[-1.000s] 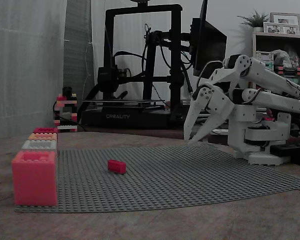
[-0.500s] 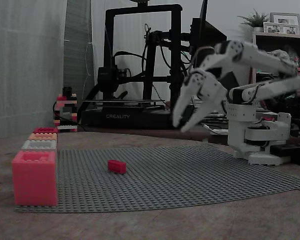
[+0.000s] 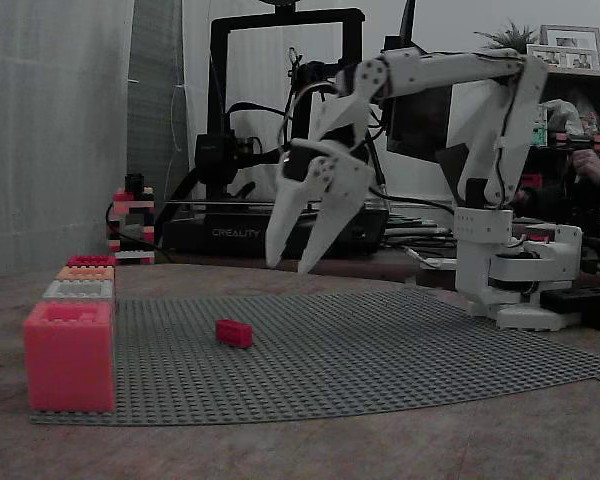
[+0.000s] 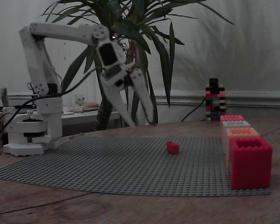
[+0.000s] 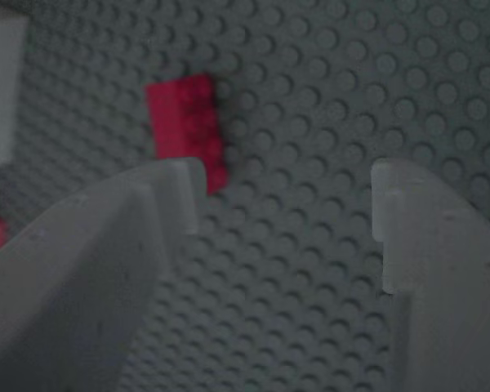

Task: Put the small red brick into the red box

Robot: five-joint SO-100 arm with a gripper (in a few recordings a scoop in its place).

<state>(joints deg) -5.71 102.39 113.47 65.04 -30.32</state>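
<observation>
The small red brick (image 3: 234, 333) lies loose on the grey studded baseplate (image 3: 400, 350), toward the plate's edge where the boxes stand, but clear of them and with bare studs all round it. In the wrist view the small red brick (image 5: 185, 126) sits above and left of the gap between the fingers, its lower corner hidden behind the left fingertip (image 5: 175, 192), so the grasp is not yet centred.

The gripper (image 3: 292, 265) hangs in the air above the plate, well clear of the brick, its tips pointing down. The jaws are spread, with nothing between them.

The red box (image 3: 89, 261) stands at the far end of a row of four boxes along the plate's left edge in this fixed view. The big pink-coral box (image 3: 69, 355) stands at the near end, with a grey box (image 3: 79, 290) and an orange box (image 3: 85, 273) between.

Step in hand, as judged: the approach to pick up the brick. Recommendations:
- Carry the gripper on toward the box edge until the brick lies midway between the fingers.
- Square the fingers to the brick's long sides before descending.
- Descend straight down, keeping the jaws wide until both tips pass the top studs.
- Stop short of pressing into the plate.

Risk: a fingertip landing on the brick would push it aside.
</observation>
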